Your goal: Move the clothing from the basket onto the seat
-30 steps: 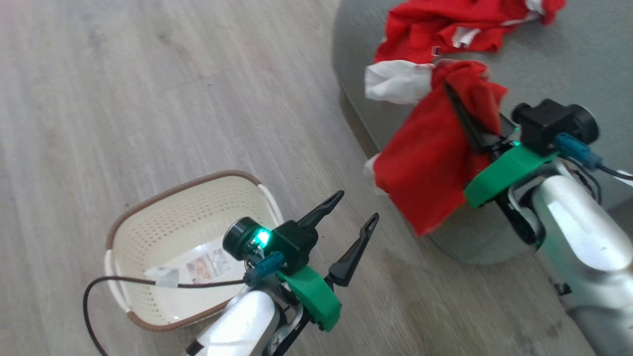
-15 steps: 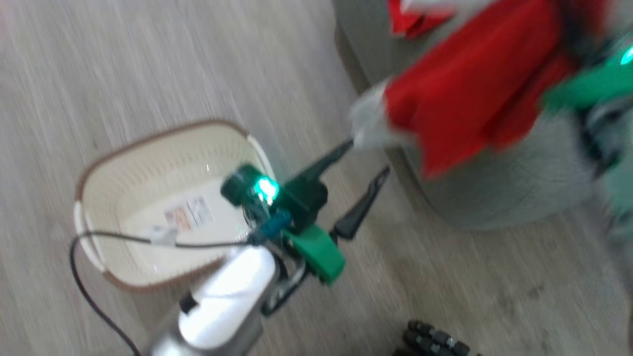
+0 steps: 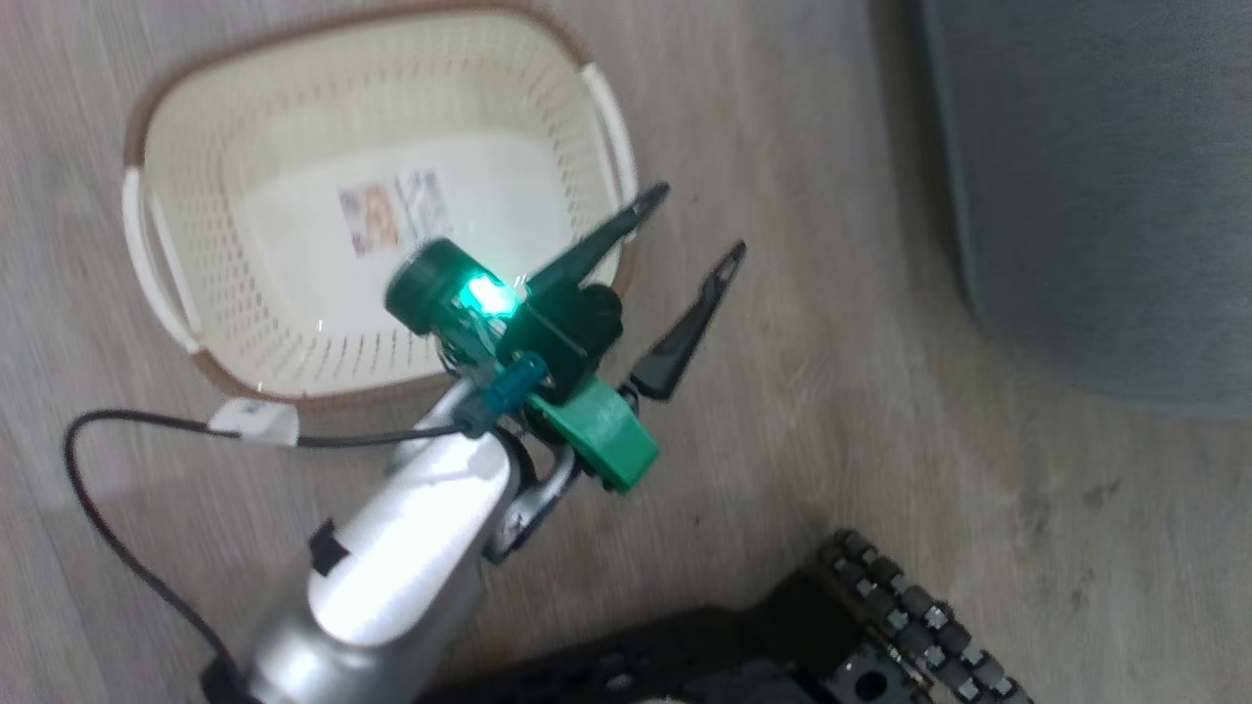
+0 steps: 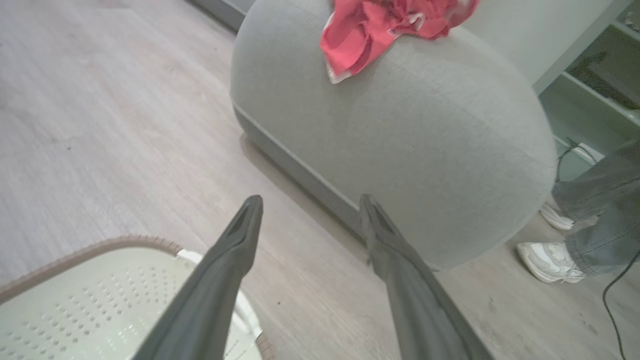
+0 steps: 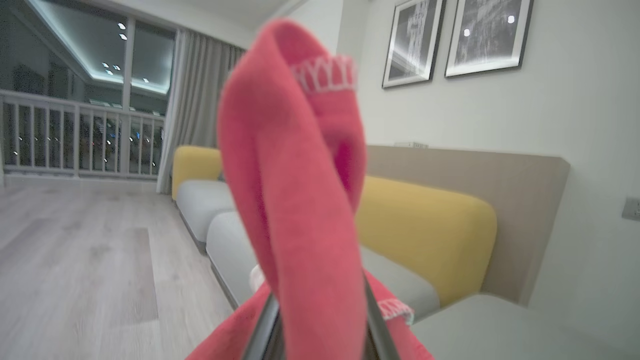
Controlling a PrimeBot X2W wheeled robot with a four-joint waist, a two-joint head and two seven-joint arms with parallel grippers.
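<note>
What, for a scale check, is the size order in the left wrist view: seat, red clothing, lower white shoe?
1. seat, by far the largest.
2. red clothing, though the top edge cuts it off.
3. lower white shoe, smallest.

Left gripper (image 3: 696, 223) wide open, two dark fingers (image 3: 685, 328) splayed, pointing up and right in head view, nothing between them; left wrist view agrees, jaws apart and empty; silver left forearm (image 3: 401, 577) runs up from lower left; green bracket (image 3: 597, 435) at the wrist; wrist camera (image 3: 430, 284) with green light lit; dark cable (image 3: 98, 479) loops off the wrist; right gripper (image 5: 320, 325) in right wrist view clamped on red clothing (image 5: 295, 175), cloth draped over the fingers, tips hidden; black wheeled base (image 3: 880, 616) at bottom edge of head view.
</note>
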